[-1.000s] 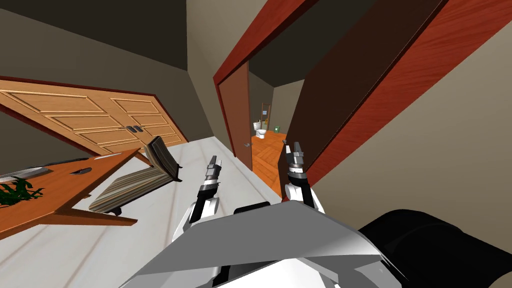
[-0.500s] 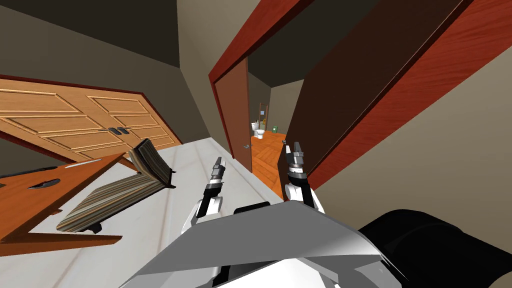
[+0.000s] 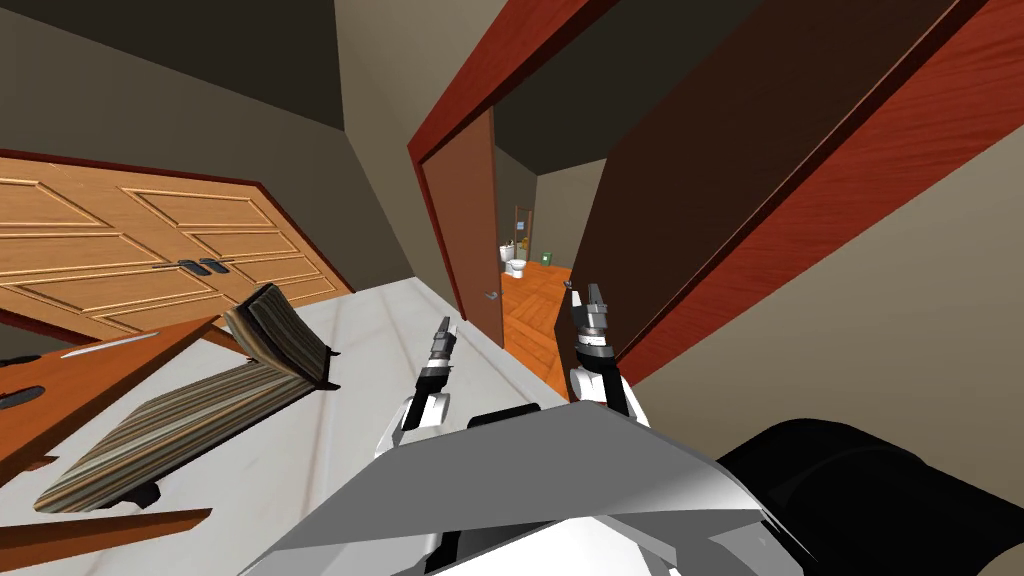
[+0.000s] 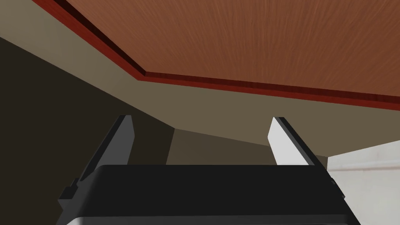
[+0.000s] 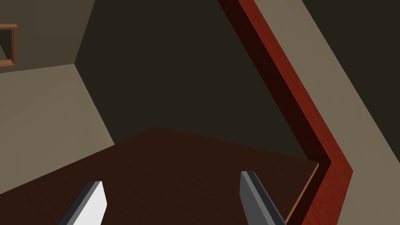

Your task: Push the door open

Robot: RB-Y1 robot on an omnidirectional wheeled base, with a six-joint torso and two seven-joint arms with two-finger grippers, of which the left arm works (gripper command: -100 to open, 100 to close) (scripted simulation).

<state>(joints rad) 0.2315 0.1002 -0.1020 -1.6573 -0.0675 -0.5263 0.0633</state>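
A red-framed doorway (image 3: 440,120) stands ahead. A brown door leaf (image 3: 465,230) with a small handle (image 3: 490,296) is on its left side, and a dark brown leaf (image 3: 700,170) is on its right. Between them is a gap into a room with an orange floor (image 3: 535,310). My right gripper (image 3: 588,293) is open beside the near edge of the dark leaf; I cannot tell if it touches. In the right wrist view the gripper (image 5: 172,187) hangs over that dark surface (image 5: 187,164). My left gripper (image 3: 446,328) is open and points at the brown leaf (image 4: 254,35).
A striped chair (image 3: 190,400) stands upright at an orange-brown table (image 3: 60,390) on my left. Behind them is a light wooden double door (image 3: 150,260). A toilet (image 3: 517,266) stands far inside the room beyond the doorway. The pale floor (image 3: 370,320) leads to the threshold.
My view has swung right: the table, chair and double door slid left in the picture. My left gripper has moved right, closer to the doorway. The right gripper holds its place.
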